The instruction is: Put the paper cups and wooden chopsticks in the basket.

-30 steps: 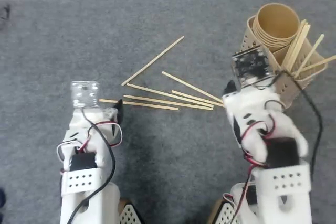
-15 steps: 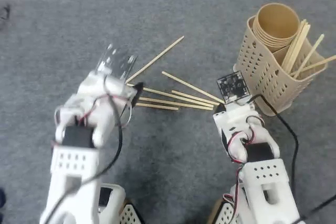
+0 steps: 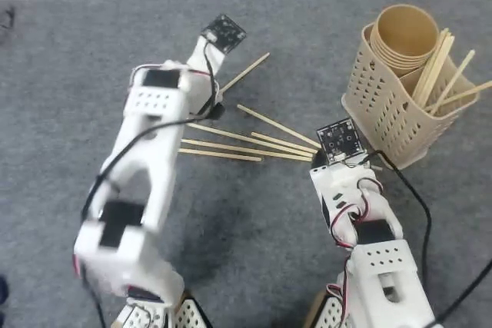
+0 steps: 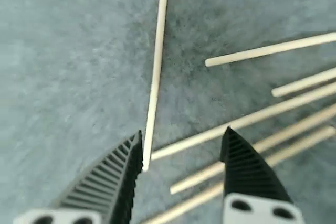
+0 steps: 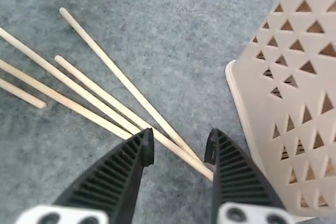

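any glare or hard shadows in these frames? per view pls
High view: even, diffuse light; the chopsticks and basket cast no hard shadows on the grey mat, and there is no glare. Left wrist view: only thin, soft shadows along the chopsticks; the left gripper is dark, its ridges visible. Right wrist view: the basket wall is bright but not washed out, its holes distinct.

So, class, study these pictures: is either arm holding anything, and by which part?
Nothing is held: left jaws and right jaws both stand open, empty, above loose pale wooden chopsticks.
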